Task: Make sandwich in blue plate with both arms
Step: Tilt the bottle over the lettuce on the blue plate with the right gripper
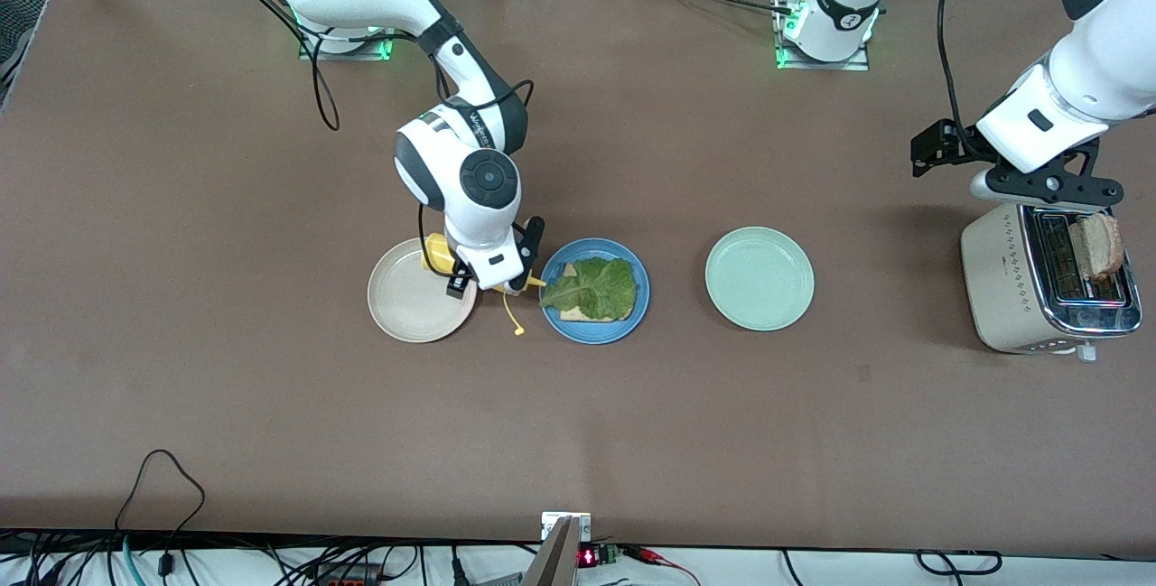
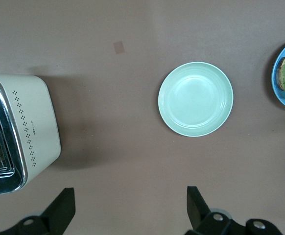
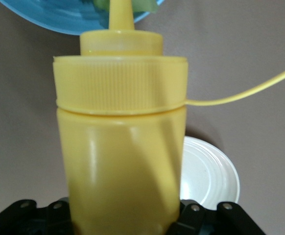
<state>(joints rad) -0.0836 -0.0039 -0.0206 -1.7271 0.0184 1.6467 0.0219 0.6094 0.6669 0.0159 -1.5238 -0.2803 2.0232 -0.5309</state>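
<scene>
Ruffled green lettuce leaf [image 1: 591, 286] covers square toast on the matte round blue plate [image 1: 638, 283]; right claw [image 3: 128, 215] clamps a glossy yellow plastic squeeze bottle [image 3: 122, 147]; left claw [image 2: 130, 208] gapes empty.

the front view looks down from high across the table [image 1: 181, 405], facing the robots' bases along its top edge, and takes in the whole tabletop. the left wrist view looks almost straight down from well above, sharing the pale green plate [image 2: 195, 99], the toaster [image 2: 20, 129] and an edge of the blue plate [image 2: 279, 93] with the front view. the right wrist view sits very close to a yellow bottle [image 3: 120, 147]; the pale disc beside it is probably the cream plate [image 3: 213, 178].
</scene>
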